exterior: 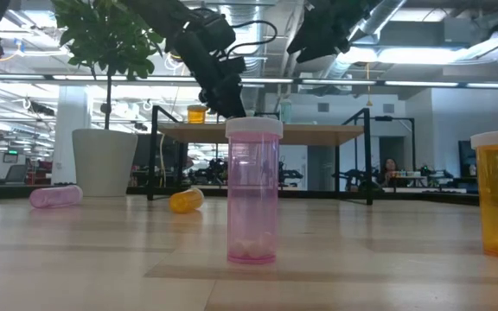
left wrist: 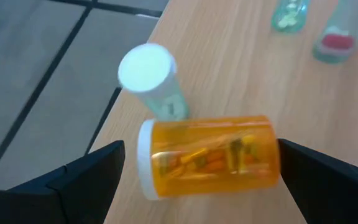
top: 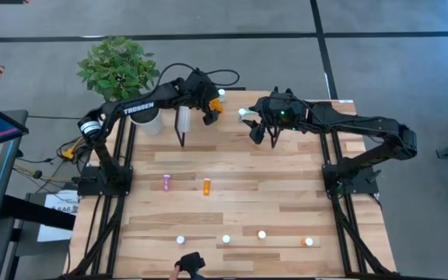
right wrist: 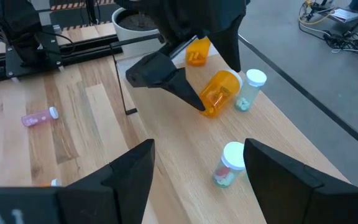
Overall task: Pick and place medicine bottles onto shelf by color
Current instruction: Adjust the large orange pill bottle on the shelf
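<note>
The left gripper (left wrist: 197, 180) hangs wide open over an orange bottle (left wrist: 207, 157) lying on its side on the shelf (left wrist: 241, 74), beside an upright teal bottle (left wrist: 151, 78). The right gripper (right wrist: 197, 165) hovers nearby, jaws spread and empty.

White "TROSSEN" lettering on left arm (top: 138, 109), bottle labels apparently too blurred to read

Translucent glossy orange plastic pill bottle (left wrist: 210, 155) is lying on the matt light wood-plank shelf top (left wrist: 241, 81); smooth white plastic cap (left wrist: 145, 67) is looking satin; dark matt gripper fingers (left wrist: 86, 180) are looking like moulded plastic.
</note>
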### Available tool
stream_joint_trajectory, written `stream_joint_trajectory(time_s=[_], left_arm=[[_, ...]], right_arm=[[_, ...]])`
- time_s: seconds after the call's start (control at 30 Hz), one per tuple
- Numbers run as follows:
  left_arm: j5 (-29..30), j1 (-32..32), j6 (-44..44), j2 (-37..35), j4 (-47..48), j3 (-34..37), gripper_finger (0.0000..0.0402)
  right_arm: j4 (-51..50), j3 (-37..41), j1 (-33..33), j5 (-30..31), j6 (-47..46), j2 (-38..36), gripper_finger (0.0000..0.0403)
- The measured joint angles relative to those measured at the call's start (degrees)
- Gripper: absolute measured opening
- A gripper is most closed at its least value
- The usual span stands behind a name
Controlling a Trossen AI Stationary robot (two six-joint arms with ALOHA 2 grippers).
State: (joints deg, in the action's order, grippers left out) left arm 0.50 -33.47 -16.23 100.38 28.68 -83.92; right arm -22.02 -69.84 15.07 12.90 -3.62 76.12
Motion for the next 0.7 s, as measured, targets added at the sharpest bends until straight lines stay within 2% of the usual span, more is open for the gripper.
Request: stream_joint_trajectory(time_s=[0.2,0.53,0.7], left_arm=[[-0.12,0.04,-0.48,-0.02,0.39,0.0,0.0385],[-0.2,0.04,-0.5,-0.06,0.81,-0.02,0.0291],[-0.23,0.06,-0.5,-0.33,2.04,-0.07,0.0286]], right_arm=[[0.07,0.0,0.0,-0.02,0.02,0.0,0.027],[-0.09,0.0,0.0,-0.01,0.04,0.0,0.027],[-0.15,0.0,0.0,-0.02,0.02,0.0,0.027]])
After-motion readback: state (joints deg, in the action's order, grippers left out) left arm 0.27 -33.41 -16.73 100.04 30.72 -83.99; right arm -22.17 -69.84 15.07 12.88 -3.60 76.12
